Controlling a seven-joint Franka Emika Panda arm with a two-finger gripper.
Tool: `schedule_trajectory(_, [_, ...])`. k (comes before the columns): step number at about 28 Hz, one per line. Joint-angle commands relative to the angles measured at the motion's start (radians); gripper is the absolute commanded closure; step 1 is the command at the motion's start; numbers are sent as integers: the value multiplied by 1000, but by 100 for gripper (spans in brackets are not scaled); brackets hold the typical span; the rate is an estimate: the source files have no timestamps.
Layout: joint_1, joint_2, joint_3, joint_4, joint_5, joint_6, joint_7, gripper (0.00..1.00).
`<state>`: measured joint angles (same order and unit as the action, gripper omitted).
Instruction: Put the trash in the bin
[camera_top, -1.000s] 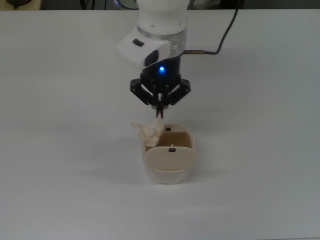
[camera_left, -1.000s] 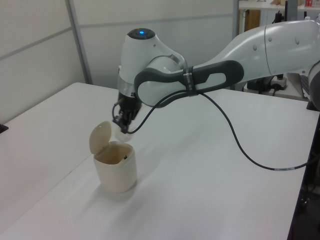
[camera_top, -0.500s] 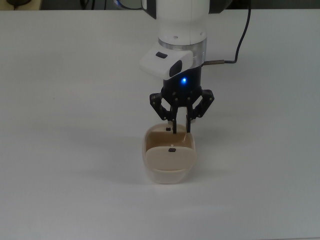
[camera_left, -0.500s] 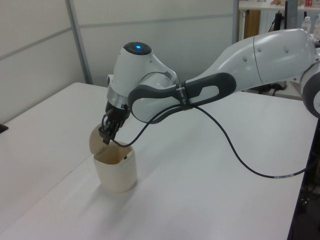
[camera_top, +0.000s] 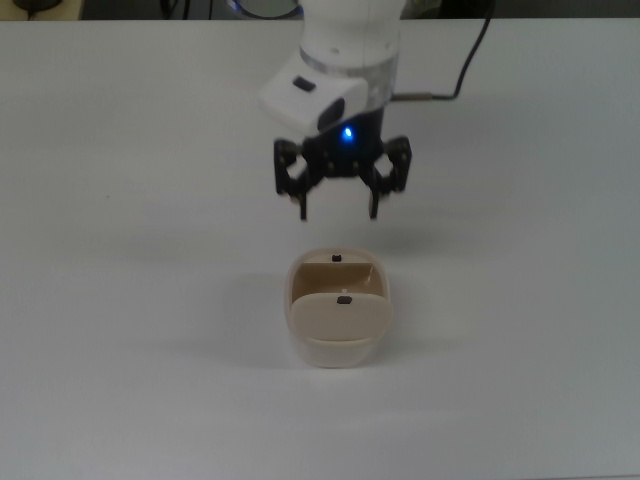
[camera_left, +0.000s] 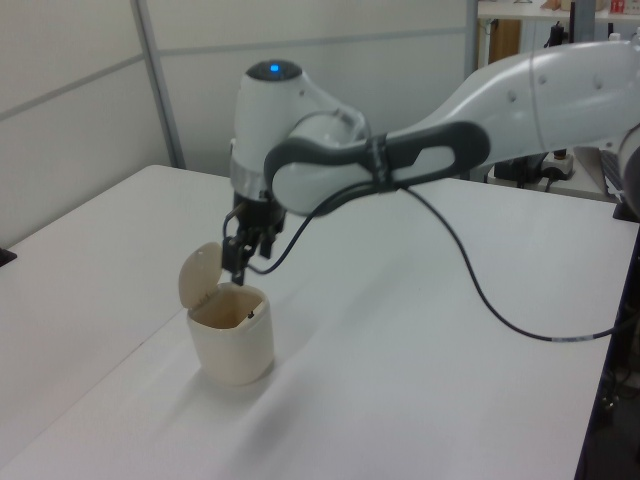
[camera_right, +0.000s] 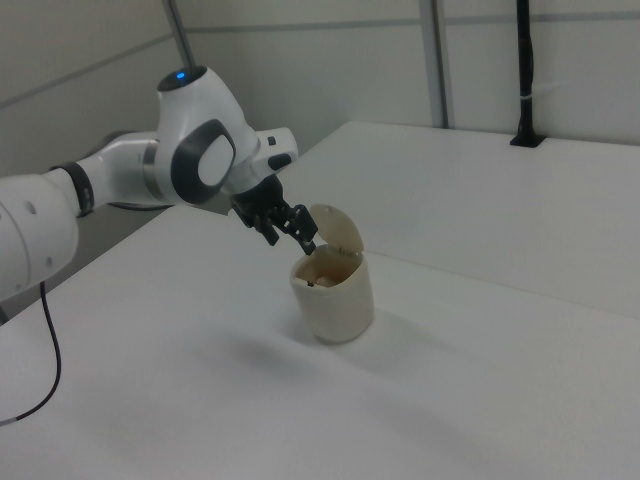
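The beige bin (camera_top: 338, 335) stands on the white table with its flap lid (camera_left: 200, 276) swung up. Its opening (camera_top: 336, 273) shows tan inside walls, two small dark marks and a pale bit of the tissue ball. My gripper (camera_top: 338, 211) hangs open above the table just behind the bin in the top view, with nothing between its fingers. In the left view the gripper (camera_left: 244, 262) is above the bin (camera_left: 232, 348), by its rim. The right view shows the gripper (camera_right: 292, 242) beside the raised lid (camera_right: 336, 232). The tissue ball is partly visible inside the bin in the right view.
A black cable (camera_top: 446, 92) hangs from the arm in a loop above the table (camera_top: 120, 250) in the left view. A dark post (camera_right: 524, 70) stands at the table's far side in the right view.
The tissue ball held at the bin's rim a second ago now lies in the bin, partly in sight. The gripper dipped to the opening, opened, then rose and drew back from the bin.
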<state>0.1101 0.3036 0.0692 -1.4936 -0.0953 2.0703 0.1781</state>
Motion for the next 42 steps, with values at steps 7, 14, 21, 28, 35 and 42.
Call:
schedule_trajectory(7, [-56, -218, -17, -19, -4, -409, -14, 0])
schedule_trajectory(14, [-102, -276, -17, -19, 0, -519, -15, 0])
schedule_trajectory(21, [-132, -290, -17, -27, 2, -527, -19, 0])
schedule_trajectory(28, [-139, -296, -20, -39, 5, -567, -25, 0])
schedule_trajectory(35, [-178, -313, -19, -39, 42, -569, -37, 0])
schedule_trajectory(42, [-181, -320, -20, -37, 54, -584, -52, 0])
